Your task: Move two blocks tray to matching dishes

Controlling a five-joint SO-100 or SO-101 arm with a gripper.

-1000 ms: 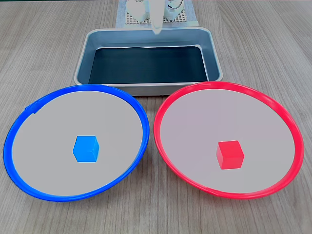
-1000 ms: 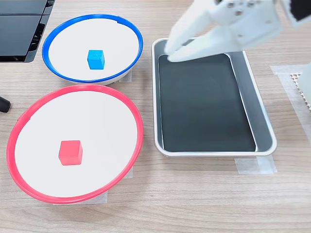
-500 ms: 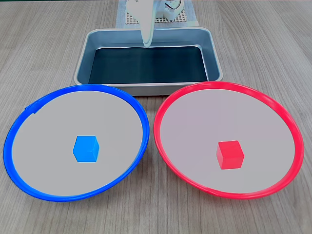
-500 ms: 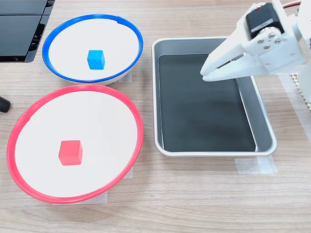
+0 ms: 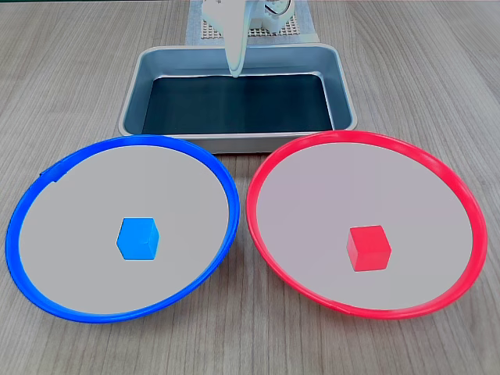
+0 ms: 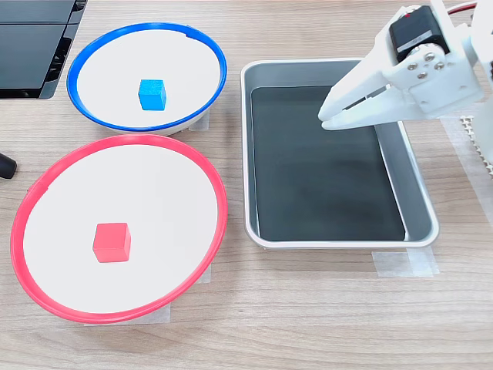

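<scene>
The blue block [image 5: 138, 238] [image 6: 152, 94] lies in the middle of the blue-rimmed dish [image 5: 78, 203] [image 6: 115, 62]. On the red-rimmed dish [image 5: 328, 195] [image 6: 154, 200] rests the red block [image 5: 368, 248] [image 6: 112, 242]. The grey tray [image 5: 234, 141] [image 6: 331, 240] shows a bare black floor with no block in it. My white gripper [image 5: 233, 73] [image 6: 323, 120] hangs above the tray's end that is nearest the arm, apart from both dishes. Its fingers are together with nothing between them.
A white mesh mat [image 5: 203, 31] [image 6: 481, 139] lies under the arm's base behind the tray. A black device [image 6: 31, 46] sits beside the blue dish, and a small dark object [image 6: 4, 166] pokes in at the table edge. Tape strips hold tray and dishes down.
The gripper drew back from the tray's edge nearest the dishes toward the arm's base, then held still for the last half second. Both blocks stayed put.
</scene>
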